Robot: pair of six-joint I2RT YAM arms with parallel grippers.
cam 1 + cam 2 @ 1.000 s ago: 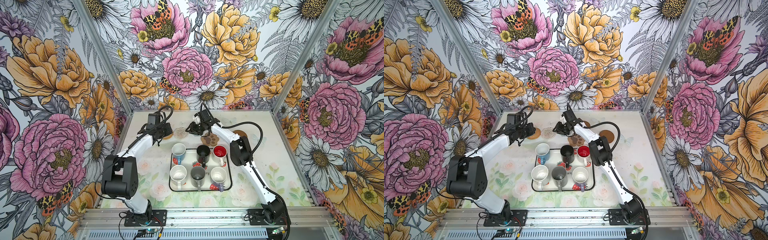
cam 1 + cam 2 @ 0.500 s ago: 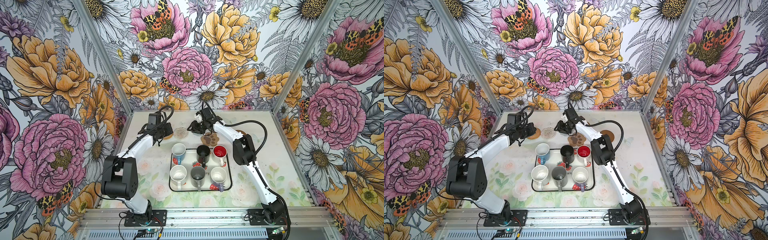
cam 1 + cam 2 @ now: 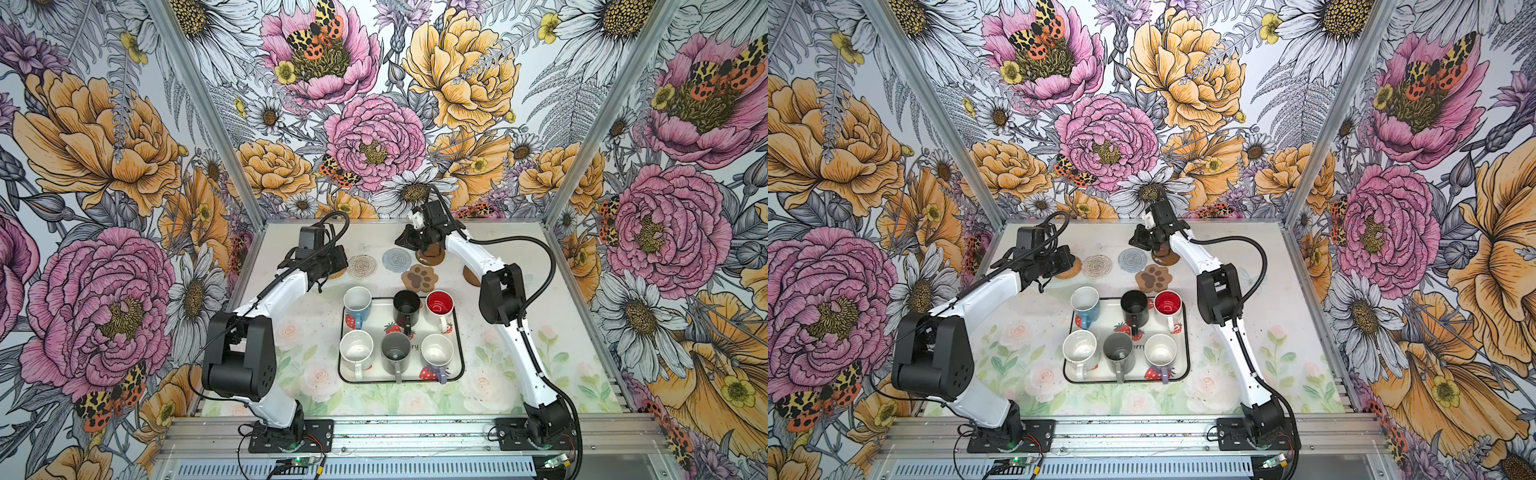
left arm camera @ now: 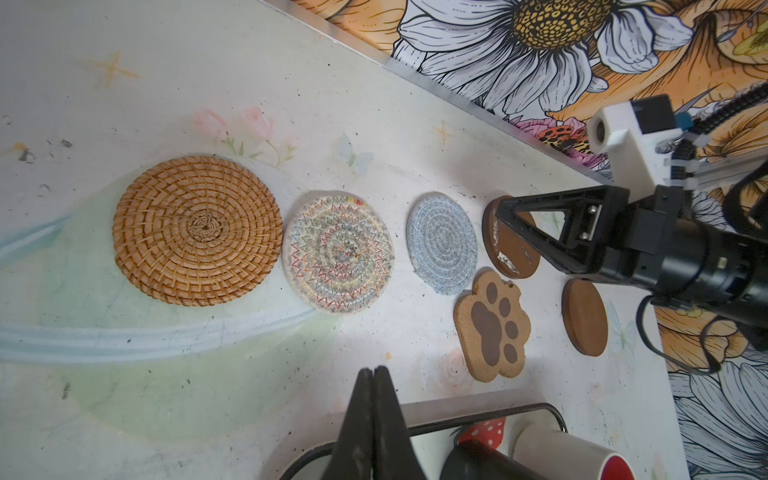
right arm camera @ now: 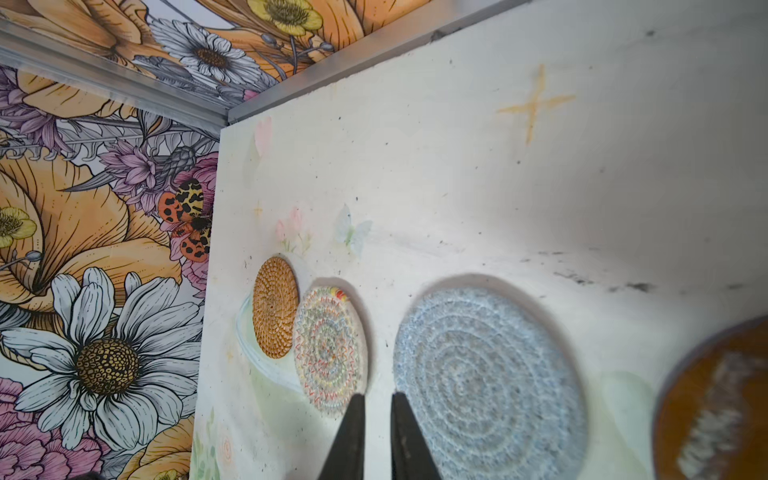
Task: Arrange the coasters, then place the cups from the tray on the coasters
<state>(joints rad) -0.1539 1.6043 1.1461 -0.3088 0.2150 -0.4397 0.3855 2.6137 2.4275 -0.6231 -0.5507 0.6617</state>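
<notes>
Coasters lie flat on the worktop [image 3: 552, 353] behind the tray [image 3: 417, 374]; four run in a row along the far side: rattan [image 4: 197, 230], whitish mat [image 4: 338, 251], grey-blue mat [image 4: 442, 243], brown disc [image 4: 515, 253]; the paw [image 4: 492, 326] lies nearer the tray, just beside the grey-blue mat and the disc; a second disc [image 4: 584, 318] sits beside the paw, apart from it. Six mugs stand upright in the tray in two rows: blue [image 3: 357, 302], black [image 3: 406, 305] and red-lined [image 3: 439, 303] at the back; white [image 3: 356, 349], grey [image 3: 395, 348] and lavender [image 3: 437, 348] at the front. The left end effector [image 4: 374, 372] has its jaws pressed together, empty, near the tray's far rim; the right end effector [image 5: 376, 399] shows a narrow gap with nothing in it, its tips in the air by the grey-blue mat.
</notes>
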